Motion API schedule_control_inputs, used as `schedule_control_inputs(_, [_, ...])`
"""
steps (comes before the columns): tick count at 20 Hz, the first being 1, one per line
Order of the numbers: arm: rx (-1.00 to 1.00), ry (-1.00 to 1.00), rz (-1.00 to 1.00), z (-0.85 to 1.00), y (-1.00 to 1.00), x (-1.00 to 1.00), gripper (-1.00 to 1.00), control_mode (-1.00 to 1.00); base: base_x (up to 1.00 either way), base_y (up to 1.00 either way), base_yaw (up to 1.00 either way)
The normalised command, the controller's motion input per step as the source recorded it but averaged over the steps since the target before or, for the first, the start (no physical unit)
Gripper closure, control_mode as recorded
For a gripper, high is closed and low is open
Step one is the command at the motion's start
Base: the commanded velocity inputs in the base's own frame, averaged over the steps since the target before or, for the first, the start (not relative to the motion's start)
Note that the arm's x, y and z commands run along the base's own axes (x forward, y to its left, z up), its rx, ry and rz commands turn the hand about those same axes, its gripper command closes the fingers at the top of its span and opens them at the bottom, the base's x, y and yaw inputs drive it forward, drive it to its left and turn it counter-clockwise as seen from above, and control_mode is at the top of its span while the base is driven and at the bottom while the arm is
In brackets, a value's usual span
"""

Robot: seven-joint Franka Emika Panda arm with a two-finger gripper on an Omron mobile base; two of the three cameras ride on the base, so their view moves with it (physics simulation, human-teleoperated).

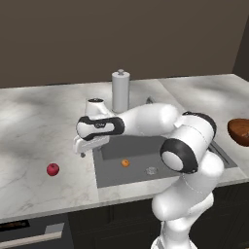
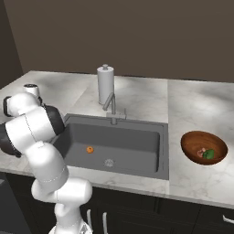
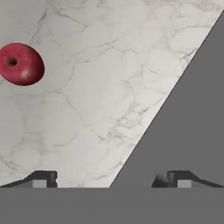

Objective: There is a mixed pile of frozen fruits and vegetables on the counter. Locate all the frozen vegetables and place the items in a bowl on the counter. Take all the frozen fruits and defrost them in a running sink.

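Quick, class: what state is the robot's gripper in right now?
Gripper: open, holding nothing, over the counter at the sink edge; the apple lies apart.

Clearance around the sink's left rim

Bare counter [image 1: 29,131] lay open on every side of the apple [image 1: 52,169]. Behind the sink [image 2: 132,141], the paper-towel roll [image 1: 120,91] and faucet [image 2: 111,106] stood upright, blocking the rear edge. The basin held one orange [image 2: 90,149], otherwise open.

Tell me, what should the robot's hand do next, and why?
Probably slide toward the small round red apple lying on the white-grey marble counter. The open gripper holds nothing, the small orange already sits in the dark-grey sink, and the apple remains outside it.
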Motion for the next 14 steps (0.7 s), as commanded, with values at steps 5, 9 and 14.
schedule_control_inputs(5, [-0.06, 0.07, 0.03, -0.20, 0.92, -0.01, -1.00, -1.00, 0.00, 0.00, 0.00])
schedule_control_inputs(9, [-0.04, 0.08, 0.00, -0.33, 0.74, 0.00, -1.00, -1.00, 0.00, 0.00, 0.00])
schedule_control_inputs(14, [-0.03, 0.08, 0.01, -0.16, 0.44, 0.00, -1.00, -1.00, 0.00, 0.00, 0.00])
